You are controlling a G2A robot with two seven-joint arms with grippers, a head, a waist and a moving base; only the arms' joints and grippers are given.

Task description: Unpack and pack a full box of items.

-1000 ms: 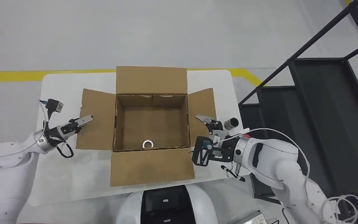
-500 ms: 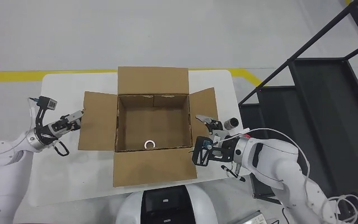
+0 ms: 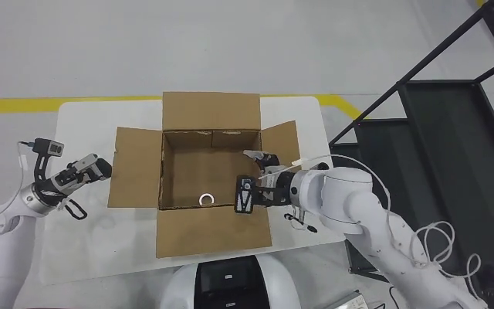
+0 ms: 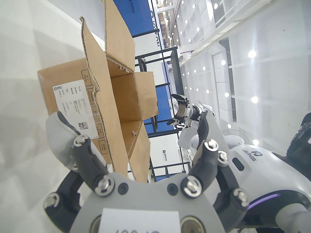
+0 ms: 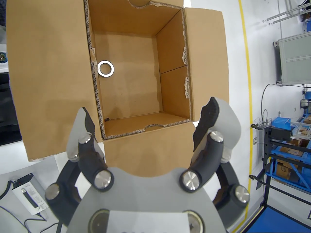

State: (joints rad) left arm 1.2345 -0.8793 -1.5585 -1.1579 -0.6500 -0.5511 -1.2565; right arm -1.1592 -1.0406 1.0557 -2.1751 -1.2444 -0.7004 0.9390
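Observation:
An open cardboard box [image 3: 208, 116] stands mid-table with all its flaps spread out. Inside it, a small white ring [image 3: 205, 199] lies on the floor against the near wall, also visible as the ring [image 5: 105, 68] in the right wrist view. My right gripper [image 3: 245, 179] hangs open over the box's right inner edge, looking down into the box [image 5: 48, 73]; its fingers [image 5: 211, 112] hold nothing. My left gripper [image 3: 96, 166] is open and empty, over the table just left of the left flap. From there the box [image 4: 70, 98] is seen side-on, with the right gripper [image 4: 178, 109] beyond it.
The white table [image 3: 85, 255] has bare room left and right of the box. A small white device [image 5: 26, 192] with a cable lies near the right arm. Black stairs [image 3: 432, 139] stand to the right of the table. A yellow floor line [image 3: 77, 102] runs behind it.
My left gripper has drawn back from the left flap toward the table's left edge. My right gripper has swung left from beside the box to over its right inner edge.

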